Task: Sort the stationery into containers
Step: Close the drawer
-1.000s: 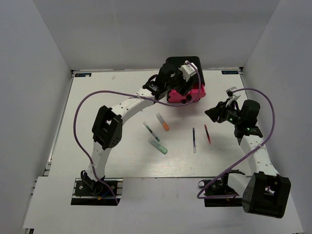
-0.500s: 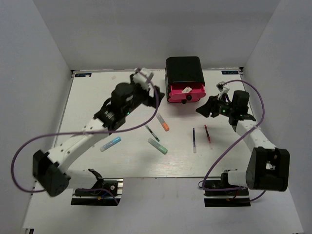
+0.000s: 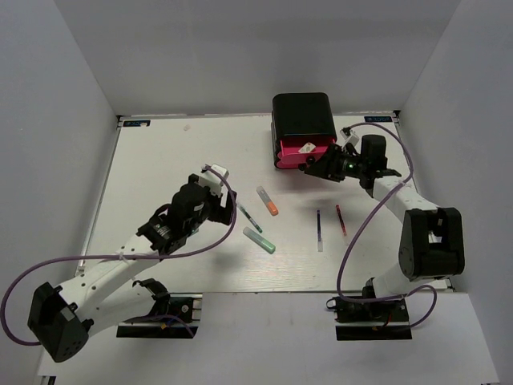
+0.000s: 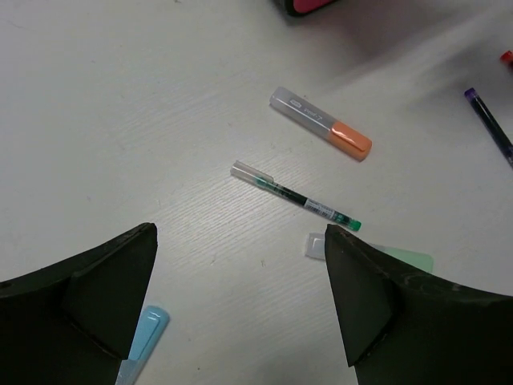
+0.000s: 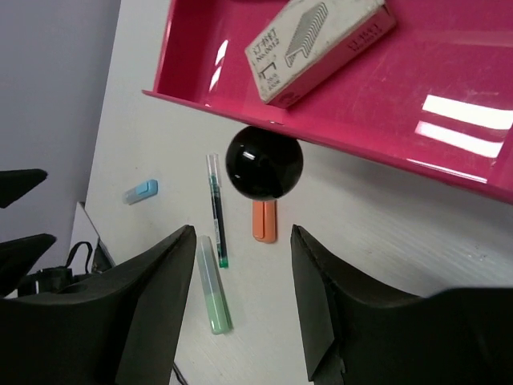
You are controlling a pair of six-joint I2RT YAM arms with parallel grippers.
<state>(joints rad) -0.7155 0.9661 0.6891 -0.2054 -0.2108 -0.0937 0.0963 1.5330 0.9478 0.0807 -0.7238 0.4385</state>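
The glossy black cabinet (image 3: 303, 115) stands at the back; its pink drawer (image 3: 293, 152) is pulled open and holds a white block (image 3: 307, 147), a staple box in the right wrist view (image 5: 317, 40). My right gripper (image 3: 319, 167) is open, with the drawer's black knob (image 5: 264, 163) just beyond its fingertips (image 5: 186, 241). My left gripper (image 3: 224, 210) is open and empty above the table. Beyond it lie an orange marker (image 4: 329, 132), a dark pen (image 4: 295, 195), and a green marker (image 4: 409, 258). A light blue marker (image 4: 140, 341) lies by its left finger.
A blue pen (image 3: 319, 230) and a red pen (image 3: 341, 220) lie side by side right of centre. Purple cables loop off both arms. White walls enclose the table on three sides.
My left arm has swung back from the drawer to the near left, over the markers. My right gripper has moved left up to the drawer knob. The white block now lies in the drawer.
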